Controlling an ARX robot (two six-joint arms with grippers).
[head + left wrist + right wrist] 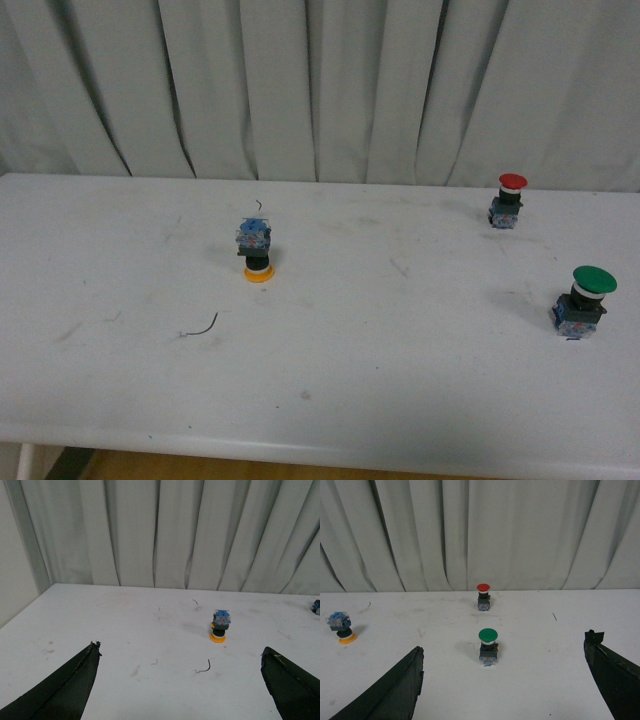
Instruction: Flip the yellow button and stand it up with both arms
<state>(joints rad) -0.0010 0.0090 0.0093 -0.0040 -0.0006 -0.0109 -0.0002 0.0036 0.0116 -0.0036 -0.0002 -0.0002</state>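
Both left pincer [181, 647] and right pincer [505, 641] show spread fingertips only.

Red button [508, 200] and green button [583, 300] stand upright, apart.

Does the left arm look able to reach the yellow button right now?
Likely yes: the yellow button sits cap-down ahead of the open left gripper, with only bare table between them and a thin wire scrap nearby.
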